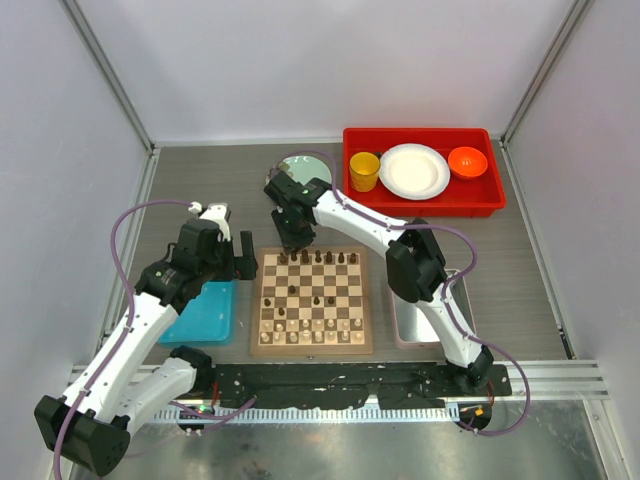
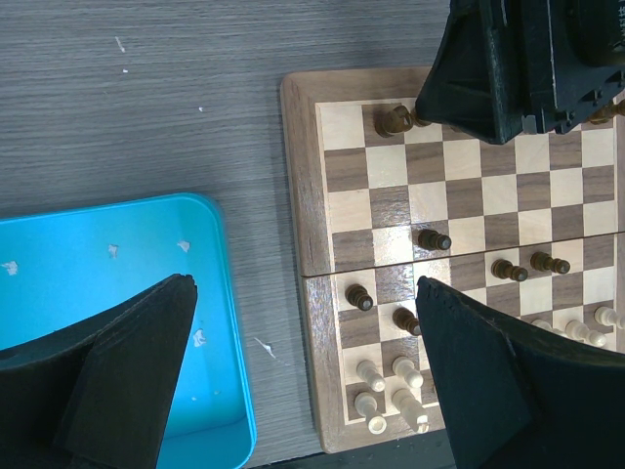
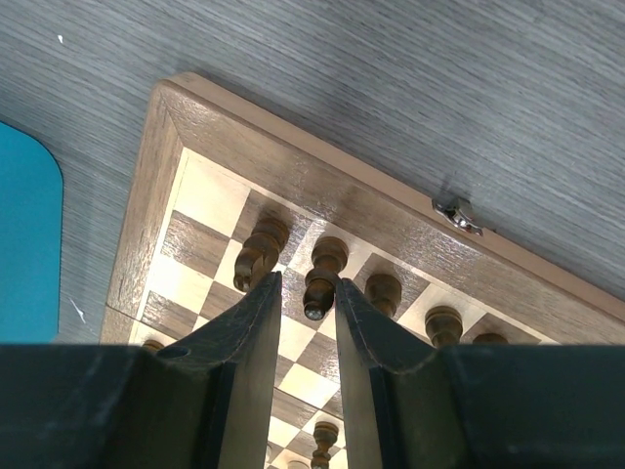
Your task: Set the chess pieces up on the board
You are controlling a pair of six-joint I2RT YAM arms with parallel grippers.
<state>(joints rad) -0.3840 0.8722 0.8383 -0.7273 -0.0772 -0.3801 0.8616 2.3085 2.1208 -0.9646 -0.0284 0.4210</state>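
Note:
The board (image 1: 313, 349) lies at the table's middle, with dark chess pieces (image 1: 330, 258) along its far row and pale ones (image 1: 310, 330) in the near rows. A few dark pieces (image 2: 435, 239) stand on middle squares. My right gripper (image 1: 297, 245) hangs over the far left corner of the board (image 3: 293, 147). Its fingers straddle one upright dark piece (image 3: 320, 283) in the back row; that piece touches the right finger (image 3: 356, 322), with a gap on the left. My left gripper (image 2: 305, 283) is wide open, holds nothing, and hovers above the board's left edge (image 2: 298, 176).
A blue tray (image 1: 205, 315) sits left of the board, partly under my left gripper. A red bin (image 1: 425, 205) at the back right holds a yellow cup, white plate and orange bowl. A silver tray (image 1: 420, 335) lies right of the board under the right arm.

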